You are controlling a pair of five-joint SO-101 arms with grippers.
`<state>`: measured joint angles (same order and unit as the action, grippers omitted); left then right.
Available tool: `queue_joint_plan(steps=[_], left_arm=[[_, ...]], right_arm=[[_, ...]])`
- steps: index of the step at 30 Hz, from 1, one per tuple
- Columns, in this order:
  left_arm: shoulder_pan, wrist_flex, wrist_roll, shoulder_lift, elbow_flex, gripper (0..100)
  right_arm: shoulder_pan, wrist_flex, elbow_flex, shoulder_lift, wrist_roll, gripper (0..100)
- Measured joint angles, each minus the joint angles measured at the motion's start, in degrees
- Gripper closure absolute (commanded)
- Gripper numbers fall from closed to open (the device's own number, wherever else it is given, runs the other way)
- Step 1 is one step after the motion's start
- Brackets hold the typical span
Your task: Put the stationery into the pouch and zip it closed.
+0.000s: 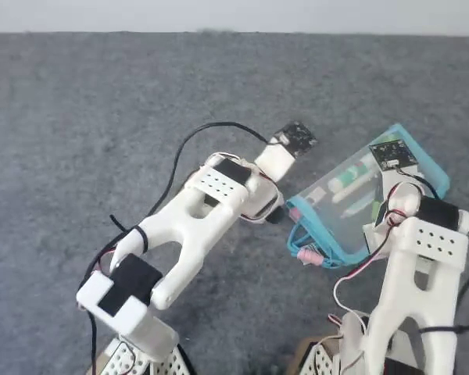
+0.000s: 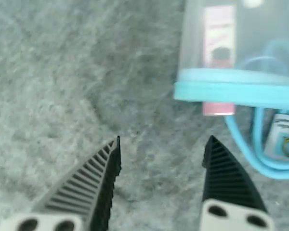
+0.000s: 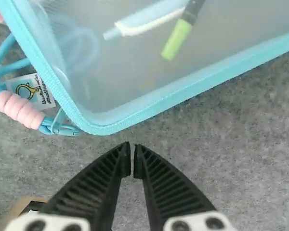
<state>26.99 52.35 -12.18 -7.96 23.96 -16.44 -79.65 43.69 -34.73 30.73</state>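
Note:
A clear pouch [image 1: 352, 205] with a blue zipper border lies on the grey carpet at the right, with pens and other stationery [image 1: 350, 181] inside it. Its pink bead pull [image 1: 307, 255] and blue cord hang at the near left corner. My left gripper [image 2: 161, 149] is open just short of the pouch's [image 2: 241, 48] left end, nothing between its fingers. My right gripper [image 3: 131, 155] is shut and empty, right beside the pouch's [image 3: 149, 62] near edge, close to the pink beads [image 3: 18, 109].
Grey carpet [image 1: 102, 117] covers the whole table, with open room to the left and behind the pouch. The two arm bases stand at the front edge, with black cables looping near the left arm.

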Motion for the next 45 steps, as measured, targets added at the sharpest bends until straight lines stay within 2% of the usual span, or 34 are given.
queue_joint_plan(steps=[11,26,29,36,45], left_arm=[[2.11,-2.73,0.00,-3.96,-1.05,73],[2.37,-0.88,1.14,-18.29,-18.99,74],[2.37,-0.88,3.34,-22.24,-22.68,76],[2.37,0.62,5.63,-22.59,-24.44,75],[2.37,-9.67,7.30,-23.30,-24.44,75]], right_arm=[[-0.18,0.00,0.00,0.18,-0.70,99.1],[-0.18,0.00,0.00,0.18,-1.76,99.1],[-0.18,0.00,0.00,0.18,-1.76,99.1],[-0.18,0.00,0.00,0.18,-1.85,99.1],[1.23,0.35,1.23,0.18,-1.93,99.1]])
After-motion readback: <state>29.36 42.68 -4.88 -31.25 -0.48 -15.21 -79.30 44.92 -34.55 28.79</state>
